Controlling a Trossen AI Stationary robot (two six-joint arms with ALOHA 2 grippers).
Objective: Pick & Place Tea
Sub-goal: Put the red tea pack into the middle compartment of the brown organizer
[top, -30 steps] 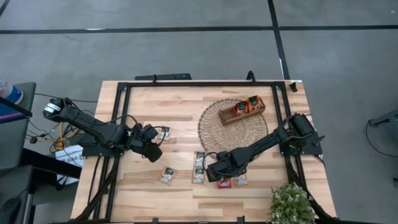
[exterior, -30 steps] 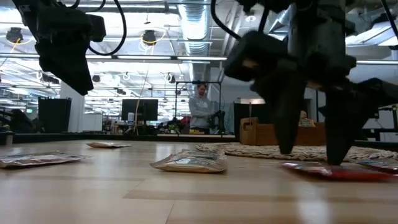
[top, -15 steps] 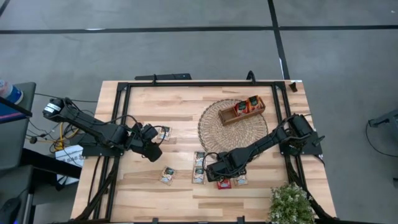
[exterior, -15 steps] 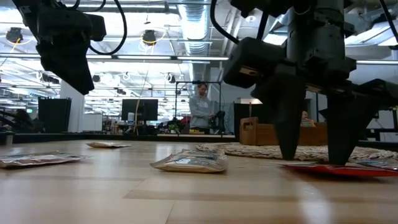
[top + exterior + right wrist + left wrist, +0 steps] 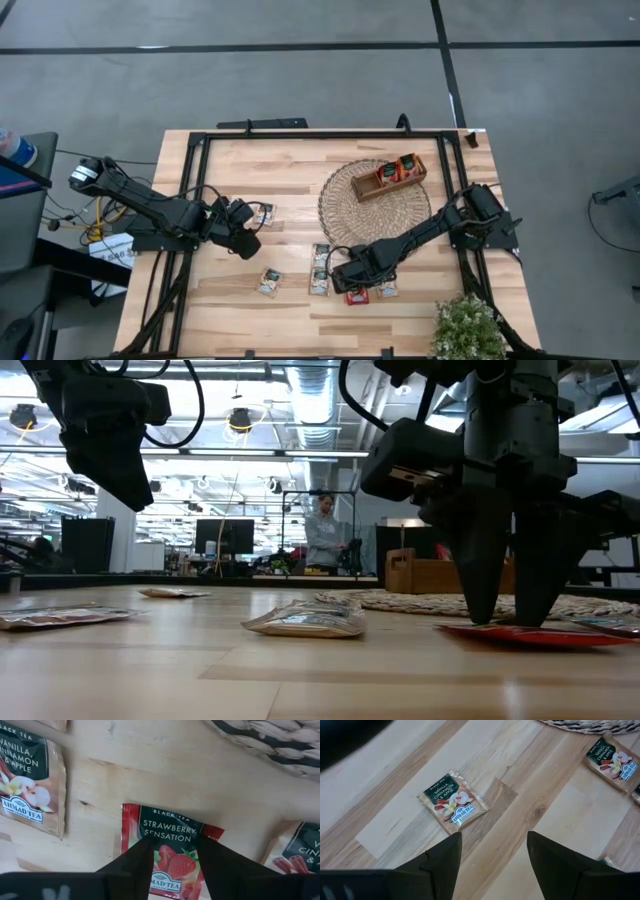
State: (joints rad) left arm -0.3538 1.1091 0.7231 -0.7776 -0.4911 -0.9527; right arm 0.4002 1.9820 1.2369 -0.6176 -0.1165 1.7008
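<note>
A red strawberry tea sachet [image 5: 167, 852] lies flat on the wooden table [image 5: 290, 170], near its front edge and just in front of the round wicker mat [image 5: 375, 205]. The right gripper [image 5: 172, 862] stands directly over it with both fingertips [image 5: 487, 595] down on its face, one on each side of the printed strawberries. The jaws are narrowed but not fully together; from the low view the sachet lies flat on the wood, so whether it is actually pinched cannot be told.

Just beside the red sachet, a beige sachet [image 5: 386, 289] lies on the side toward the right arm's base. On the other side, two more beige sachets [image 5: 320, 268] sit close together. Another beige sachet [image 5: 270, 282] rests alone toward the left.

On the mat stands the wooden tray [image 5: 389, 177], with red sachets [image 5: 407, 167] upright in its compartments.

The left gripper [image 5: 492, 852] hovers above the table on the left side, fingers spread apart and empty. A vanilla, cinnamon and apple sachet [image 5: 452, 802] lies on the wood just ahead of it.

A potted plant [image 5: 466, 327] sits at the table's front right corner. In the room behind, a person [image 5: 322, 532] stands far off
</note>
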